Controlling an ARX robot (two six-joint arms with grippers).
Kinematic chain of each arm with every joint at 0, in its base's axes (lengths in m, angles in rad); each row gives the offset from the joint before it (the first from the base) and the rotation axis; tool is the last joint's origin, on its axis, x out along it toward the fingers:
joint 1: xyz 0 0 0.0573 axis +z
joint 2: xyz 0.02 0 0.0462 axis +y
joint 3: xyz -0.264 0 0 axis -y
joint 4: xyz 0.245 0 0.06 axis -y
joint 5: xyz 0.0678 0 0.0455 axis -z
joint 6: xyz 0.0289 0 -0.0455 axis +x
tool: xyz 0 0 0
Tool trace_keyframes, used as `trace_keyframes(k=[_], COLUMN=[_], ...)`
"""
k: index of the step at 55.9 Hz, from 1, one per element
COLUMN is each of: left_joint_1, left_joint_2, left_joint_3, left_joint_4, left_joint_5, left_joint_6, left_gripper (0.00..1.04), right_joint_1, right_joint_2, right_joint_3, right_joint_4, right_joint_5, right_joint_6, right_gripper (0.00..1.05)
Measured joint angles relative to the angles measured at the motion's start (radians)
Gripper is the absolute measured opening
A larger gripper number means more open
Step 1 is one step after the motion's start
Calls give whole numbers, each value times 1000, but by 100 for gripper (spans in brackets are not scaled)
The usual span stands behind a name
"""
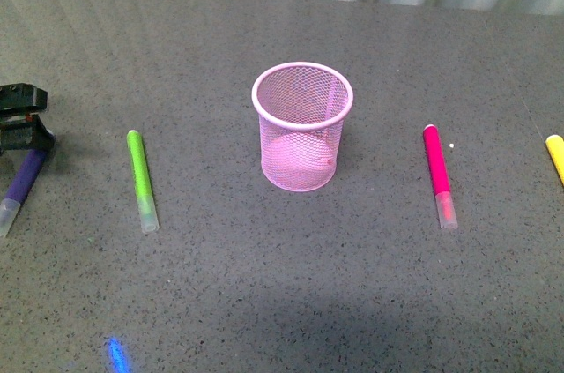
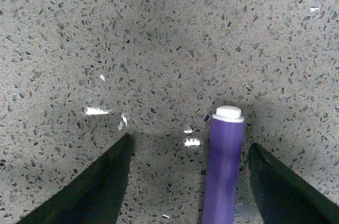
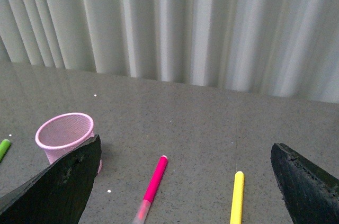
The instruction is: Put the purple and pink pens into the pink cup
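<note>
The pink cup (image 1: 302, 124) stands upright and empty at the table's middle; it also shows in the right wrist view (image 3: 65, 135). The purple pen (image 1: 23, 179) lies at the far left, clear cap toward me. My left gripper (image 1: 19, 122) is open over its far end; in the left wrist view the pen (image 2: 224, 166) lies between the spread fingers (image 2: 100, 187), nearer one of them, untouched. The pink pen (image 1: 438, 173) lies right of the cup and shows in the right wrist view (image 3: 153, 184). My right gripper (image 3: 185, 181) is open, high above the table, out of the front view.
A lime green marker (image 1: 141, 179) lies between the purple pen and the cup. A yellow marker (image 1: 555, 157) lies at the right edge, and shows in the right wrist view (image 3: 236, 198) beside the pink pen. Curtains hang behind the table's far edge.
</note>
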Motion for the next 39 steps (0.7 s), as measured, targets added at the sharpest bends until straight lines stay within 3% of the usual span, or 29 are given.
trace_keyframes(k=[19, 25, 39], left_joint_1=[-8, -4, 51], left_joint_2=[-17, -58, -388], left_joint_3=[-33, -89, -180], left_joint_4=[14, 27, -40], left_joint_5=[10, 19, 148], left_joint_6=[-19, -20, -47], left_gripper=[11, 9, 9], right_joint_1=[0, 0, 0], right_joint_2=[0, 0, 0], right_joint_3=[0, 0, 0], right_joint_4=[0, 0, 0], right_joint_5=[0, 0, 0], right_joint_6=[0, 0, 0], right_gripper=[97, 97, 97])
